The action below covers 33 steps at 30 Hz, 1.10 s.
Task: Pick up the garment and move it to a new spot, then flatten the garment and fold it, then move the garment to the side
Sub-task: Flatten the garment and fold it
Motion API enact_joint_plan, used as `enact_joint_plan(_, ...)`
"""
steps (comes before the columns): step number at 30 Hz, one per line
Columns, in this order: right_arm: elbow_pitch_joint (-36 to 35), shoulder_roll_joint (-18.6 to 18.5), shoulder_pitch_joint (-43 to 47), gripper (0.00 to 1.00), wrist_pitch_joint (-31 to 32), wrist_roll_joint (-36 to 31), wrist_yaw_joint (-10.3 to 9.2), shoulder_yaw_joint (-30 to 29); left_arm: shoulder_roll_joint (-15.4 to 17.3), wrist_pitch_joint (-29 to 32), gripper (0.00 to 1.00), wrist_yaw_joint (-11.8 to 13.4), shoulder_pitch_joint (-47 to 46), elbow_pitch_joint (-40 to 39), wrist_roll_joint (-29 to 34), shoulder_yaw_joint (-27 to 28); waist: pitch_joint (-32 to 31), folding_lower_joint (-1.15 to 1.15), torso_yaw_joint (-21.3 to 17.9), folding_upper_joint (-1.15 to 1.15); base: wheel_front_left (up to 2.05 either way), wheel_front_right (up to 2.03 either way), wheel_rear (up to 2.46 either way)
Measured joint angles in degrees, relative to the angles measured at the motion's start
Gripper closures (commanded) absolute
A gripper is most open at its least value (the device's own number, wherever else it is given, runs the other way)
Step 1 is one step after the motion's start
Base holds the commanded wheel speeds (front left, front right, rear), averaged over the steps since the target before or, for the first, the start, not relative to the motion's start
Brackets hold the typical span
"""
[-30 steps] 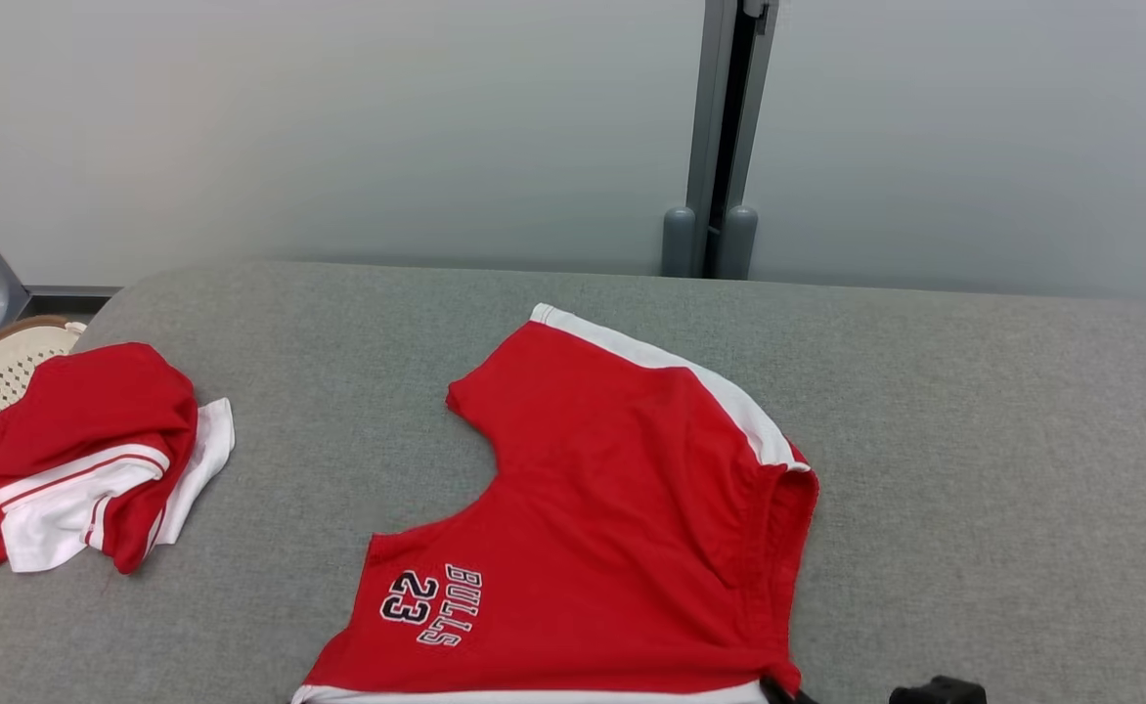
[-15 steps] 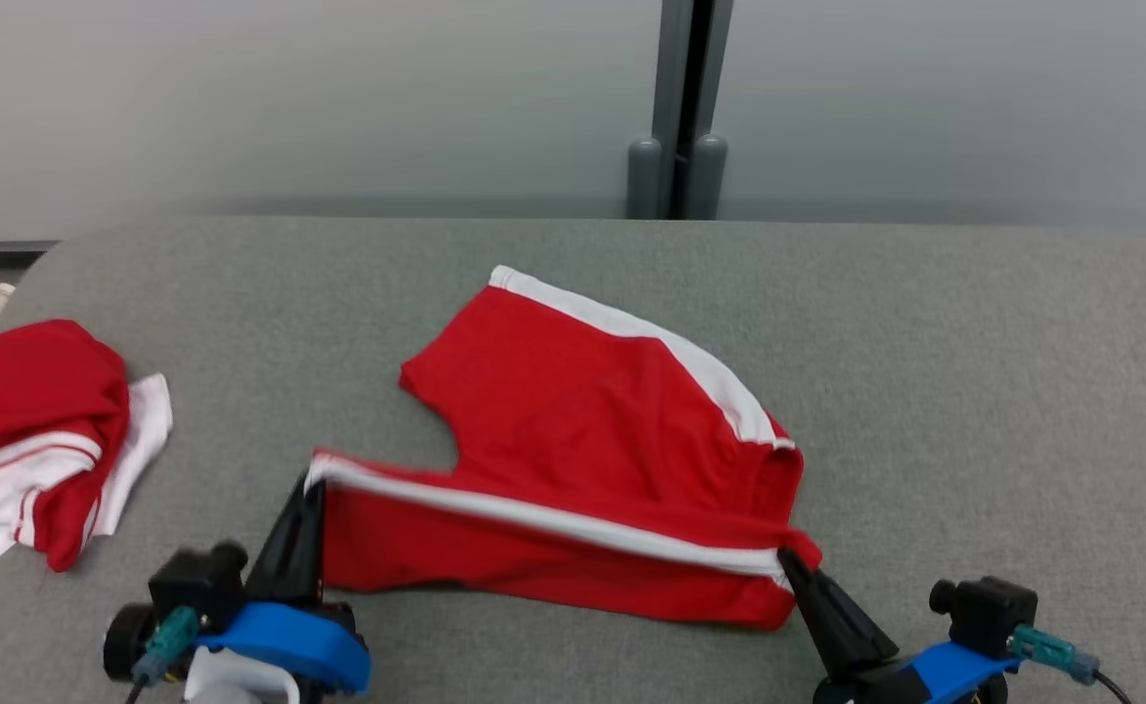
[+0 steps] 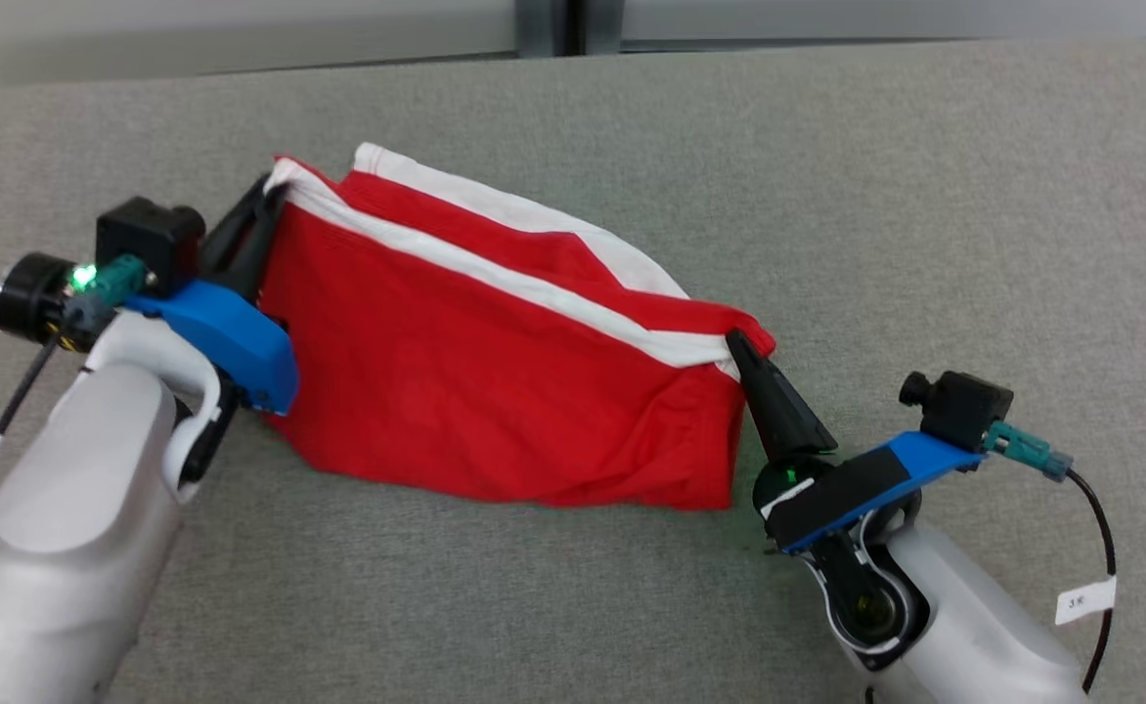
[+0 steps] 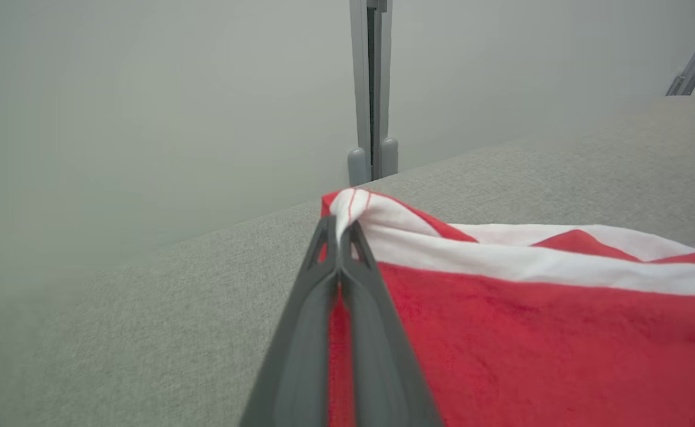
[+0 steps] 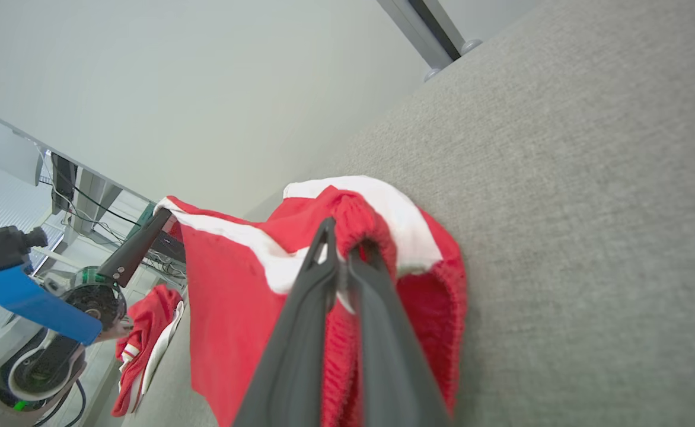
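Near hem now carried farther over the garment [image 3: 495, 391] on the tabletop [image 3: 925, 196], left gripper [image 3: 275, 188] and right gripper [image 3: 737, 340] jaws clenched on its corners; lay hem level on far edge before releasing.

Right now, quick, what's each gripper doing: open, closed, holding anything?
Left gripper: closed on the white-banded edge of the red garment.
Right gripper: closed on the same garment's other end.

Both my forearms [image 3: 65, 508] are pale grey shells, each wrist with a blue bracket [image 3: 221, 332], black camera [image 3: 148, 235] and teal plug [image 3: 118, 279]. The fingers [image 3: 778, 406] are long, dark and tapering. I see a white tag [image 3: 1084, 601] on the right arm's black cable [image 3: 1106, 533].
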Motion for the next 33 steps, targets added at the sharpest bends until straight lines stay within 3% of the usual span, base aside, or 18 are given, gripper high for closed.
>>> enact_joint_plan(7, 1.3, 1.0, -5.1, 1.00, -0.1, 3.6, 0.01, 2.0, 3.4, 1.3, 1.00, 0.0, -9.4, 4.2, -5.4, -9.0, 4.3, 0.00, -2.5, 0.00, 0.00, 0.00, 0.00)
enact_joint_plan(19, 1.8, 2.0, -6.9, 1.00, -0.3, 4.0, 0.03, 0.1, 4.1, -2.6, 1.00, 0.0, -16.5, 11.9, -10.4, -16.1, 6.0, -0.01, -4.5, 0.00, 0.00, 0.00, 0.00)
enact_joint_plan(20, 2.0, 2.0, -6.9, 0.75, -0.3, 3.6, 0.03, 0.2, 3.9, -2.8, 0.44, 0.0, -16.8, 12.7, -10.7, -16.6, 6.0, -0.01, -4.5, 0.00, 0.00, 0.00, 0.00)
enact_joint_plan(21, 2.2, 2.0, -6.9, 0.75, -0.3, 3.2, 0.03, 0.3, 3.6, -3.0, 0.44, 0.0, -16.9, 13.3, -11.0, -17.0, 6.0, -0.01, -4.5, 0.00, 0.00, 0.00, 0.00)
enact_joint_plan(22, 2.4, 2.1, -6.8, 0.13, -0.3, 2.6, 0.03, 0.1, 3.3, -3.5, 0.00, 0.0, -16.9, 14.0, -11.3, -17.1, 6.0, -0.01, -4.4, 0.00, 0.00, 0.00, 0.00)
enact_joint_plan(23, 2.6, 2.1, -6.8, 0.00, -0.3, 1.8, 0.03, 0.1, 3.0, -4.0, 0.00, 0.0, -16.9, 14.8, -11.6, -17.2, 5.9, -0.01, -4.4, 0.00, 0.00, 0.00, 0.00)
enact_joint_plan(33, 5.8, 2.4, -3.3, 0.00, -0.3, -6.3, 0.02, -5.1, 0.9, -6.9, 0.00, 0.0, -12.1, 21.0, -15.6, -14.6, 3.8, -0.02, -3.7, 0.00, 0.00, 0.00, 0.00)
